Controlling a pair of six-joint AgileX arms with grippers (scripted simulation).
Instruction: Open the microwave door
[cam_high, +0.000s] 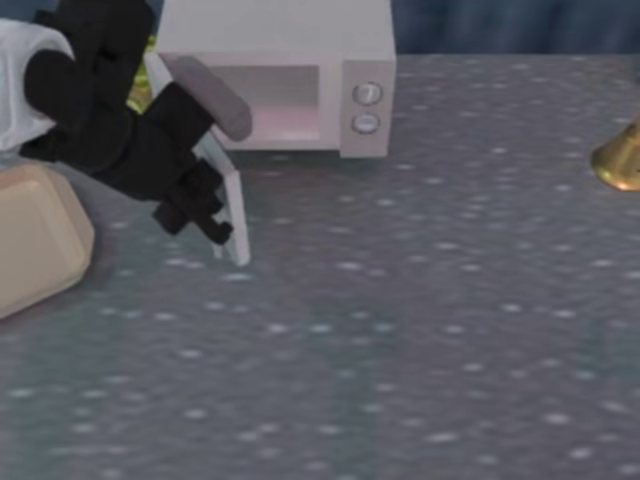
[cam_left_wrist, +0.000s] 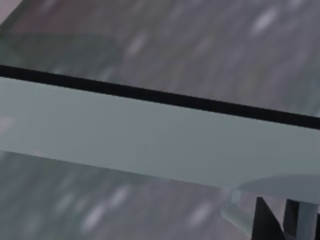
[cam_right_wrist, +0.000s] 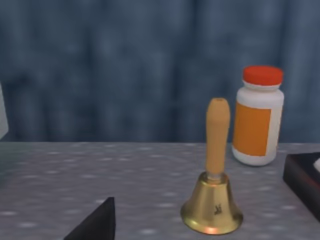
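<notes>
Item: boxy light-grey microwave with two round silver knobs, standing at the far edge of the speckled grey counter, left of centre; pale pinkish cavity exposed.

Item: thin flat light-grey microwave door, swung wide open, projecting from the oven's left front corner toward the near edge. Its free edge stands over bare counter.

Item: left gripper, black, at the door's outer end, its jaws at the panel's handle; in the left wrist view the door's edge fills the frame.

Item: tan rounded block at the left edge, just beside the left arm.

Item: brass handbell with wooden handle near the right edge; white bottle with orange label and red cap behind it.

Right gripper: unseen from above; jaws' state cannot be told.

Open room: near and central counter broadly free.
</notes>
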